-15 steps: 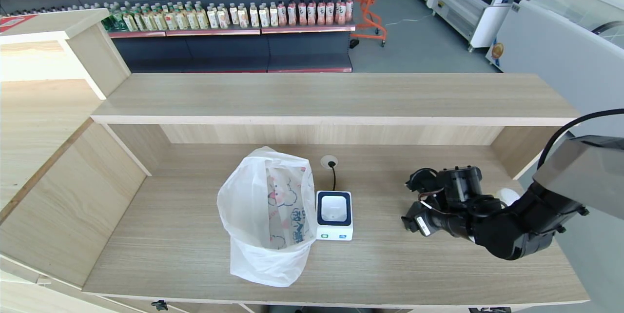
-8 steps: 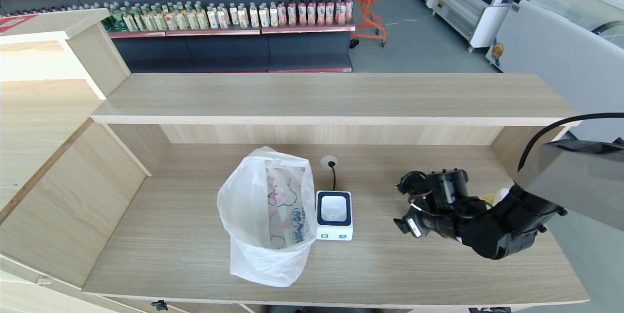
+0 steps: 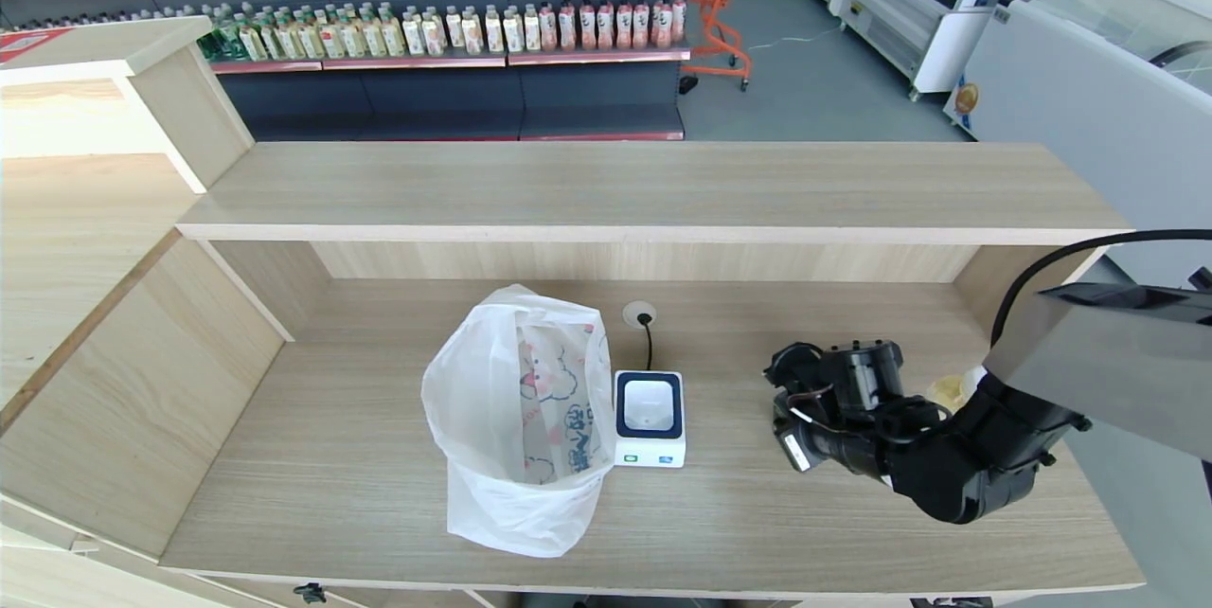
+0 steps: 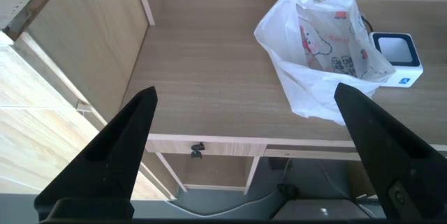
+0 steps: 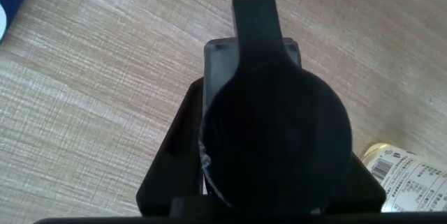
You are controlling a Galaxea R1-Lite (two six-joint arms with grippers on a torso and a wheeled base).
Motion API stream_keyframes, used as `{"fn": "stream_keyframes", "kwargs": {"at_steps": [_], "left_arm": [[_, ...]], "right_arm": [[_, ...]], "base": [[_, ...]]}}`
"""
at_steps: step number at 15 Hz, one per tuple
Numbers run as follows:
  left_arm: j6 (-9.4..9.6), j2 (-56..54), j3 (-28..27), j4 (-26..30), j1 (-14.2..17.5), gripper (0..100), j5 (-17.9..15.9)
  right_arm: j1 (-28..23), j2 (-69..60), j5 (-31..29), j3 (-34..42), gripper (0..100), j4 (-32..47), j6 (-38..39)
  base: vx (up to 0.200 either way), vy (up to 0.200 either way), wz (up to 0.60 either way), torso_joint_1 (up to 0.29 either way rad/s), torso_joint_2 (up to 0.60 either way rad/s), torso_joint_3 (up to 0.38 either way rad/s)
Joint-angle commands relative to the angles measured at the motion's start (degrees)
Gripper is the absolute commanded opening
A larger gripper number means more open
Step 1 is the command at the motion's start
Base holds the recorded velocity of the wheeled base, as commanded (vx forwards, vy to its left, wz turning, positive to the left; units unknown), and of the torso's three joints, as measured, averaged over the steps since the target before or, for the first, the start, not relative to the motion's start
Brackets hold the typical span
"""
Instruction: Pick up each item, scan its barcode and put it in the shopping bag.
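Since the earlier frames, we see the right hand (image 3: 791, 404) shifted toward the barcode scanner (image 3: 649, 417) and lower over the desk (image 3: 757, 513). The hand is partly closed, holding a dark item. Behind its arm, a pale yellow item (image 3: 950, 390) rests near the desk's right end. The white shopping bag (image 3: 516, 419) stands open just beside the scanner, print showing on its wall. The left hand (image 4: 246, 90) hangs spread wide and empty, well apart from the bag.
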Motion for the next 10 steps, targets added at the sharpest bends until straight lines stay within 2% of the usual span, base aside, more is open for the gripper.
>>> {"fn": "stream_keyframes", "kwargs": {"at_steps": [1,5,7,8,10], "left_arm": [[0.00,0.09,0.00,0.00,-0.01,100,0.01],[0.00,0.09,0.00,0.00,-0.01,100,0.01],[0.00,0.09,0.00,0.00,-0.01,100,0.01],[0.00,0.09,0.00,0.00,-0.01,100,0.01],[0.00,0.09,0.00,0.00,-0.01,100,0.01]], "right_arm": [[0.07,-1.39,-0.02,3.34,0,-1.70,1.52],[0.34,-7.10,0.07,8.79,0,-6.62,7.24],[-0.02,-18.44,-0.02,15.74,0,-11.37,11.98],[-0.37,-22.57,-0.10,20.31,0,-13.39,12.16],[-0.10,-31.19,-0.10,22.68,0,-11.37,10.05]], "base": [[0.000,0.000,0.00,0.000,0.00,0.000],[0.000,0.000,0.00,0.000,0.00,0.000],[0.000,0.000,0.00,0.000,0.00,0.000],[0.000,0.000,0.00,0.000,0.00,0.000],[0.000,0.000,0.00,0.000,0.00,0.000]]}}
